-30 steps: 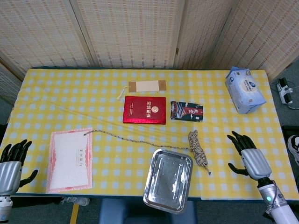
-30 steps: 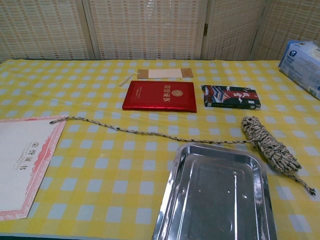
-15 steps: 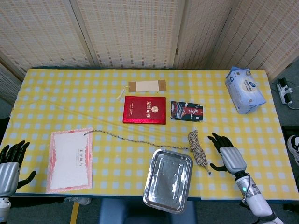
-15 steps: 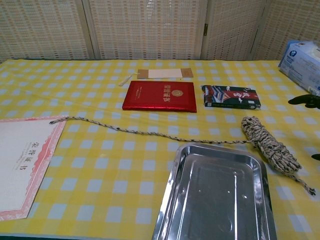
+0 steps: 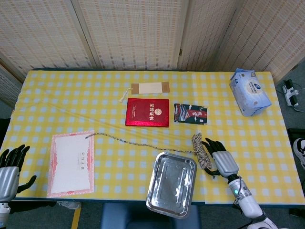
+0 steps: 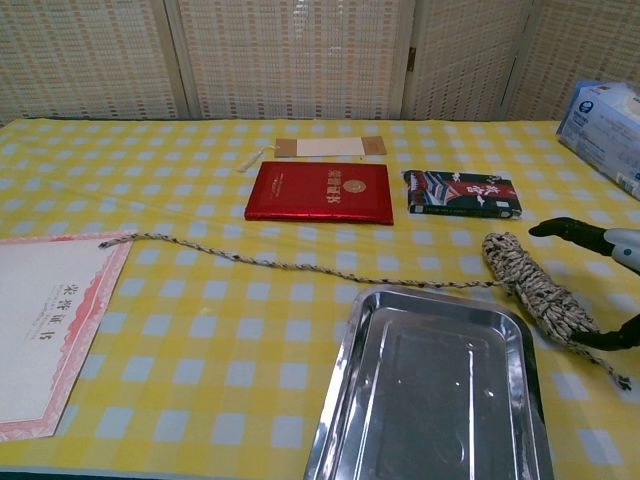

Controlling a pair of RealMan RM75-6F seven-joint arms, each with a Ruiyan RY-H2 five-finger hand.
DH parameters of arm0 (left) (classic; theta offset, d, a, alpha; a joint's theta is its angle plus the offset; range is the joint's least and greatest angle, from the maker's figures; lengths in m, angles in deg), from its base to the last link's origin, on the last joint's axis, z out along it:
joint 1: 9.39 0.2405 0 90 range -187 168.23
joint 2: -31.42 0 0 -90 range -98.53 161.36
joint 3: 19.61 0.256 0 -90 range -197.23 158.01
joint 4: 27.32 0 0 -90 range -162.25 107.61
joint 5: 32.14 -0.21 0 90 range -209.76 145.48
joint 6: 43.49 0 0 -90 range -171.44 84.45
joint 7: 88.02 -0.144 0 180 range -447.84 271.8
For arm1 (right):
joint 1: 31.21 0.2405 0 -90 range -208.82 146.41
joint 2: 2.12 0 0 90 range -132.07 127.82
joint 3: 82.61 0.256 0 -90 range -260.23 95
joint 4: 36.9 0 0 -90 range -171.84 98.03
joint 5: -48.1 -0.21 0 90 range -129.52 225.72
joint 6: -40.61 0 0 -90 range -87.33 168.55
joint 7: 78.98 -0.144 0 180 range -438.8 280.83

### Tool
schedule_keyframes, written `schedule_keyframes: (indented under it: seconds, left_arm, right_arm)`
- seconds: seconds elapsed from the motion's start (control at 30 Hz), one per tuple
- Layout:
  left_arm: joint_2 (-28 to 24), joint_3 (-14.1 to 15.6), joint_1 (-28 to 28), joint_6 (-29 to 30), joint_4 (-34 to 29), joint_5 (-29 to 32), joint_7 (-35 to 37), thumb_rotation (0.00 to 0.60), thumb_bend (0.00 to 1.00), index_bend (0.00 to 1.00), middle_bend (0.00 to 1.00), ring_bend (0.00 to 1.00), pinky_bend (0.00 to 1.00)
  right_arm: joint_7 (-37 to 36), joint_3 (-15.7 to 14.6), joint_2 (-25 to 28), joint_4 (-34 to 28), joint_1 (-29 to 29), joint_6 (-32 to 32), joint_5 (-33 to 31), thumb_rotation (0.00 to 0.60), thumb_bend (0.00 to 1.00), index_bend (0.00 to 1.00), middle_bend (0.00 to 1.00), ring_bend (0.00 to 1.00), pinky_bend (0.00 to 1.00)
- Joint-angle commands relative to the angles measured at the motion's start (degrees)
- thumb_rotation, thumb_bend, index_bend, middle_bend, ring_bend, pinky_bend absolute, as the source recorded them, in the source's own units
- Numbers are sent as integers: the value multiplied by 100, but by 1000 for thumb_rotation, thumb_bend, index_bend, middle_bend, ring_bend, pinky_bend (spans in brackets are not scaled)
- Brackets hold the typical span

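A metal tray sits at the near edge of the yellow checked table, just left of a coiled bundle of rope. The rope's loose end runs left across the cloth to a white certificate with a pink border. Beyond the rope lie a red booklet and a dark packet; a paper bookmark lies further back and a tissue pack at the far right corner.

The right hand is just beside the coil on its right, fingers spread and holding nothing; whether a fingertip touches the rope cannot be told. The left hand hangs off the table's near left corner, fingers apart, well away from the certificate, holding nothing.
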Motion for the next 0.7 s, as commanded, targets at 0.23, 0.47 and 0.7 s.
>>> schedule_keyframes:
  seconds: [0.23,0.47,0.7]
  left_arm:
    - [-8,0,2,-19,29,12,48,600,282,113,90,120,0]
    - [-1,-6,-13,-44,21,20,15,600,282,113,89,120,0]
    - [-8,-1,-12,-73,18,53,7,600,282,113,90,120,0]
  right_arm:
    - [311,243,-107,471,171,-128,-409,600,266,0,0,0,0]
    - [624,497,-253,956,430,-286,-709,600,266,0,0,0,0]
    - [725,518,-205,924,577,-428,-779,600,265,0,0,22,0]
